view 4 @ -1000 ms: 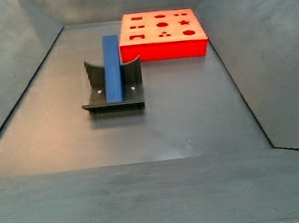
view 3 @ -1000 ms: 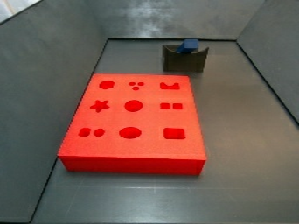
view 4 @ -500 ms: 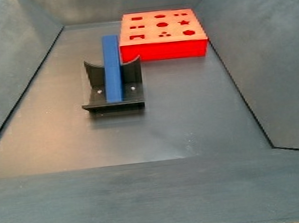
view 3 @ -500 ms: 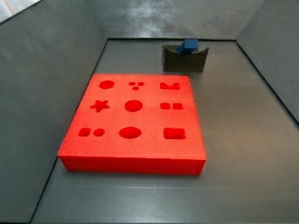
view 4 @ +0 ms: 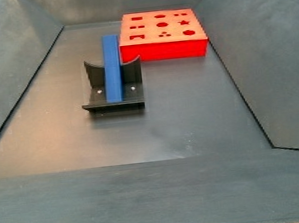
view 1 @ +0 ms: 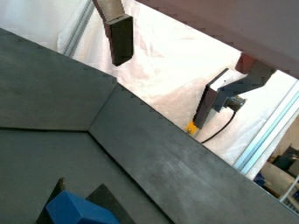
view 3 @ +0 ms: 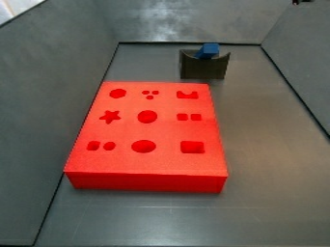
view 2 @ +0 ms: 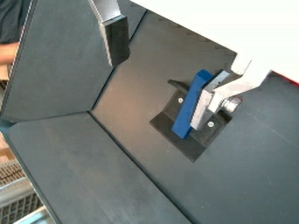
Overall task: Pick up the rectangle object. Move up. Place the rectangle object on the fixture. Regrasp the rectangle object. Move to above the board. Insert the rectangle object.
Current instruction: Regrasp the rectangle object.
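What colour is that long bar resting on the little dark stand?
Blue; the rectangle object shows best in a side view.

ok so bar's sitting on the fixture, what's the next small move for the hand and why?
Probably move across and down toward the rectangle object to regrasp it. The hand is open with nothing between its fingers and sits well above the bar in a wrist view. The bar lies in the fixture, untouched, so closing in on it comes first.
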